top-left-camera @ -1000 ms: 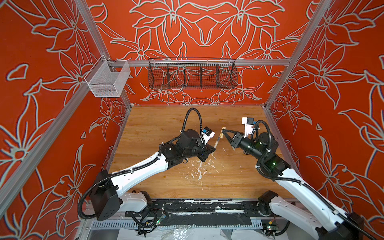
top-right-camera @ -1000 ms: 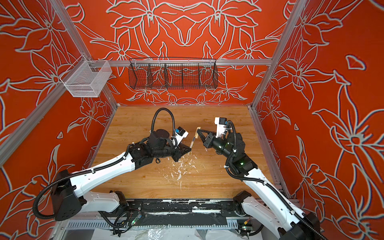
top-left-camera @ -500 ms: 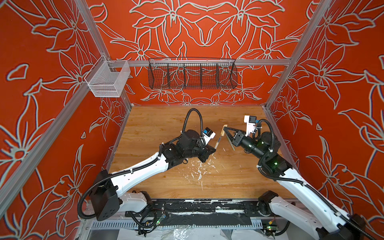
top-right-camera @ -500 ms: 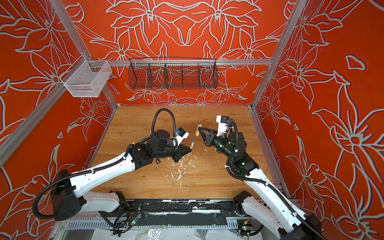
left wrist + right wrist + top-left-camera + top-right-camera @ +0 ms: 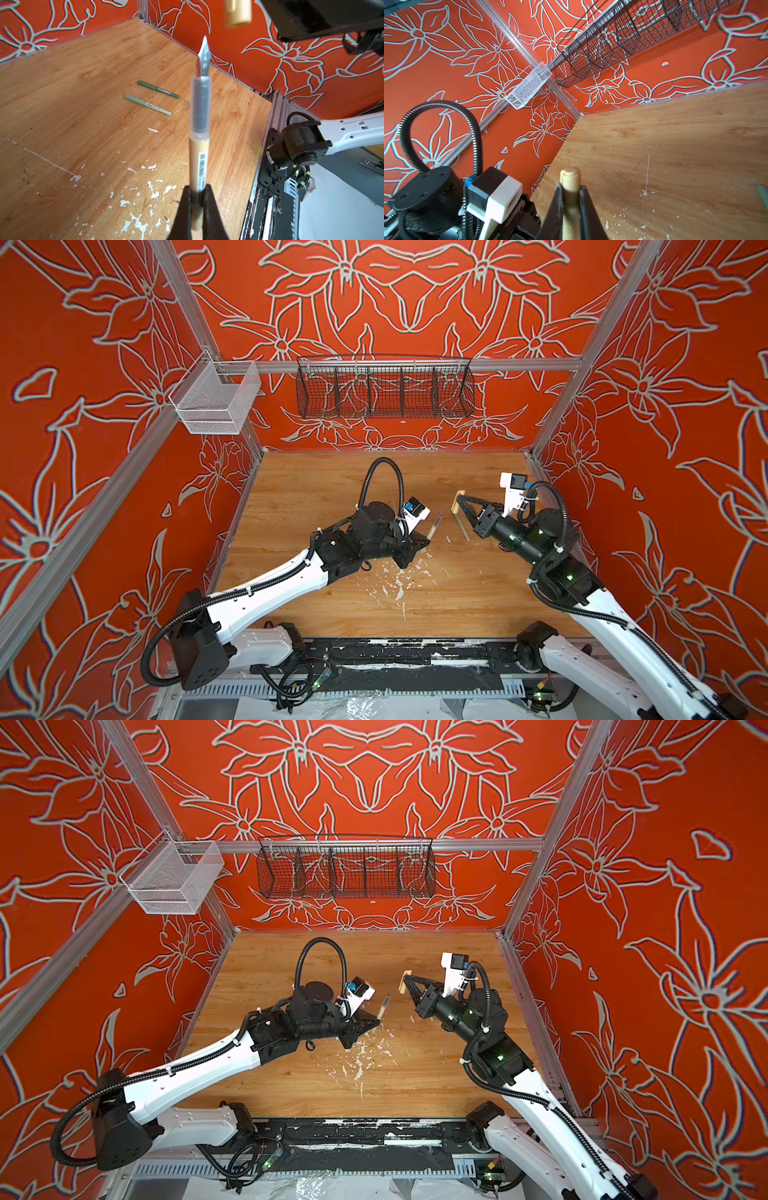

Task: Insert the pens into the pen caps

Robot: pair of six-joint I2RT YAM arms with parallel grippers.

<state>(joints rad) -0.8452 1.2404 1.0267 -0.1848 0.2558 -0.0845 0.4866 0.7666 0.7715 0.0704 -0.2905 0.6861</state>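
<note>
Wooden tabletop (image 5: 316, 489) bare to back edge behind beige pen (image 5: 435, 526) and beige cap (image 5: 458, 502)

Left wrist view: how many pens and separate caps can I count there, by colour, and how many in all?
dark green pen: 1
pale green pen: 1
beige pen, nib bare: 1
beige cap, off its pen: 1
Total: 4
</note>
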